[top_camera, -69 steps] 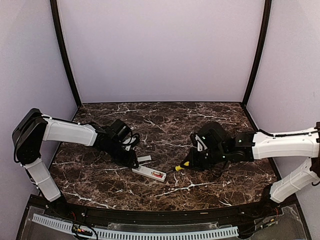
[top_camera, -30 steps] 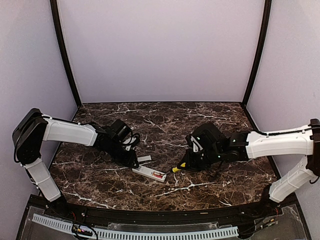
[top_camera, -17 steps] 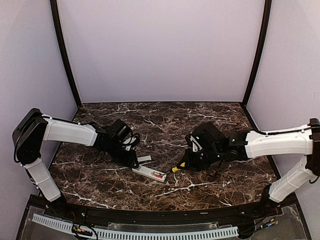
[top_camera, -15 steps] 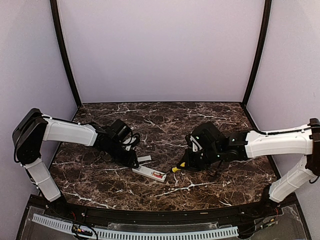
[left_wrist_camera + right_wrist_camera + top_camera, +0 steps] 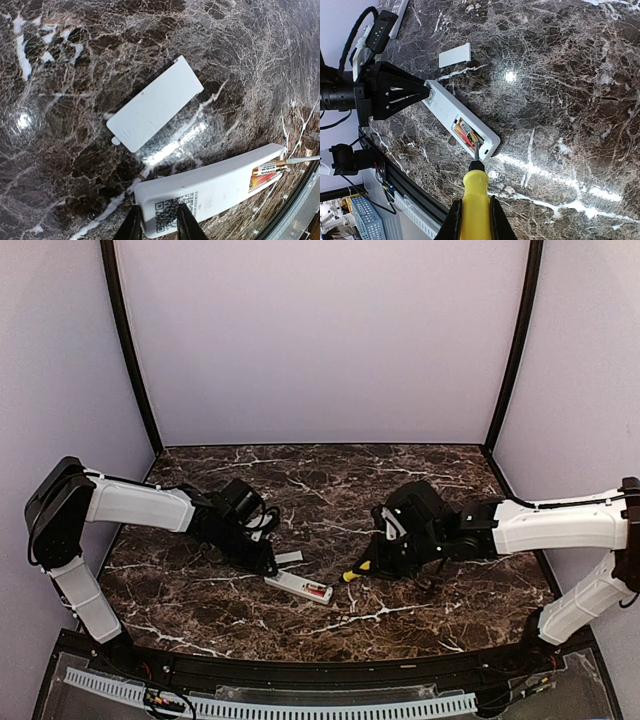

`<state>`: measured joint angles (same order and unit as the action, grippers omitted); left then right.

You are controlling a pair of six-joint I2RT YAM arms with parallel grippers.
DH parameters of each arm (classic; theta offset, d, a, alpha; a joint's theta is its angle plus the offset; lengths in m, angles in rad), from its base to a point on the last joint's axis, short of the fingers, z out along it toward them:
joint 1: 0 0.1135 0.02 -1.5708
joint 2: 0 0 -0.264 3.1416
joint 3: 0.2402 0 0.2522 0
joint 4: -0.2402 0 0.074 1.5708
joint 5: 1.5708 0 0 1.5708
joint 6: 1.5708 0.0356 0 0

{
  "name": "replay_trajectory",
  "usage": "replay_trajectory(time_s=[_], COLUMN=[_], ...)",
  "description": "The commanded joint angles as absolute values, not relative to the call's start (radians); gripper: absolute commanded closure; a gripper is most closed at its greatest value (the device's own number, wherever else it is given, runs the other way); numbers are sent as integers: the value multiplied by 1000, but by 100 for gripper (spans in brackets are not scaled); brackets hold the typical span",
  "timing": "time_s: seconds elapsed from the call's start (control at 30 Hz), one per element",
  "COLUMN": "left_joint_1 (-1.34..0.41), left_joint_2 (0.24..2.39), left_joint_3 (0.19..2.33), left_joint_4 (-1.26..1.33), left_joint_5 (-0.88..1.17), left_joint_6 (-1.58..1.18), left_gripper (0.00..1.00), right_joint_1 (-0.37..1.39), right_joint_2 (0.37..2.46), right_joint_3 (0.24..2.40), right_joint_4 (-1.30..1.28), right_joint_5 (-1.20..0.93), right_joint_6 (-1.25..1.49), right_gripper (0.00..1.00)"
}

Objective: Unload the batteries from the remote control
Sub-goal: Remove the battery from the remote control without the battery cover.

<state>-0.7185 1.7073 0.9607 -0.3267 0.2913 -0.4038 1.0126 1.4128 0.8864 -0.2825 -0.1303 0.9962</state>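
Note:
The white remote control lies back-up on the marble table, its battery bay open. Reddish-orange batteries sit in the bay, also visible as the batteries in the left wrist view. My left gripper is shut on the remote's QR-code end. My right gripper is shut on a yellow-handled screwdriver. The screwdriver's metal tip rests in the bay at the batteries' near end. From above, the left gripper and right gripper face each other across the remote.
A flat grey-white cover plate lies loose just behind the remote, seen from above as the cover plate. A black rail and a white cable tray run along the table's near edge. Purple walls enclose the back and sides.
My right gripper has moved the screwdriver left, from a short way off up to the remote's open bay. The left arm and the remote have stayed put.

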Motion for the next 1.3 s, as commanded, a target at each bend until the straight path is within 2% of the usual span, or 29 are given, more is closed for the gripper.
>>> replay_trajectory(time_s=[0.0,0.37,0.97,1.27], left_joint_1=[-758,-761,-761,-760], left_joint_2=[1739,1740,1730,1734], left_joint_3=[949,949,954,1003], left_joint_4=[-355,-356,-356,-323], left_joint_5=[330,331,322,299], left_joint_6=[-397,-397,-393,-364], left_gripper=[75,75,75,74], right_joint_1=[1014,1014,1013,1014], right_joint_2=[1384,1393,1338,1315], right_joint_3=[893,903,892,891], right_joint_4=[-73,-62,-183,-216], right_joint_5=[-176,-182,-70,-95], right_joint_6=[1015,1000,892,698], right_gripper=[100,100,100,100])
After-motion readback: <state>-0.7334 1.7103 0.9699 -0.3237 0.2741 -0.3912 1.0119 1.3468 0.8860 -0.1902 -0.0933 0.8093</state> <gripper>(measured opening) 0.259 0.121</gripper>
